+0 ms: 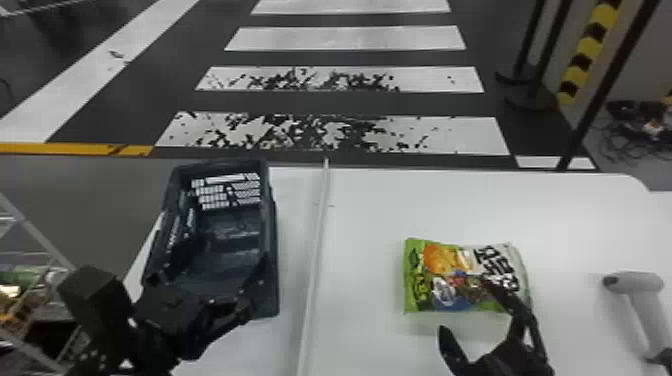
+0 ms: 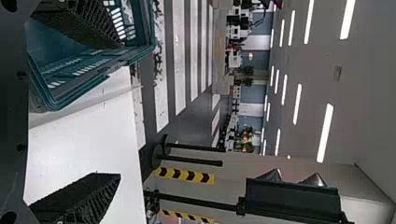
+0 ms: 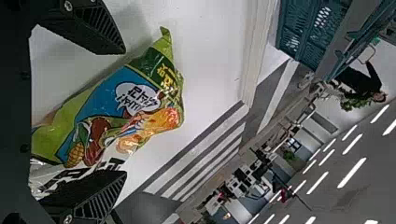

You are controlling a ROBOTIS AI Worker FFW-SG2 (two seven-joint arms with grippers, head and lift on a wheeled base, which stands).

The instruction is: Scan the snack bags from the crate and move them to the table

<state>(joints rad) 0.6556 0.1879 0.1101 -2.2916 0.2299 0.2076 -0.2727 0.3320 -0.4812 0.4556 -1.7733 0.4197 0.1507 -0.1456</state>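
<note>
In the head view, my right gripper (image 1: 469, 312) stands open at the near side of a green and white snack bag (image 1: 450, 275), one finger over its printed front. The bag lies on the white table (image 1: 367, 215). Seen from the right wrist, the open gripper (image 3: 123, 113) has the bag (image 3: 102, 116) partly between its spread fingers, not clamped. My left gripper (image 1: 200, 312) is over the near end of the dark blue crate (image 1: 273, 240). Its wrist view shows the gripper (image 2: 120, 111) wide open with nothing held, the crate (image 2: 93, 77) beside one finger.
A light grey handheld scanner (image 1: 642, 305) stands at the table's right side. A raised strip (image 1: 315, 240) runs along the table between crate and bag. A wire rack (image 1: 37, 240) with colourful items is at the far left.
</note>
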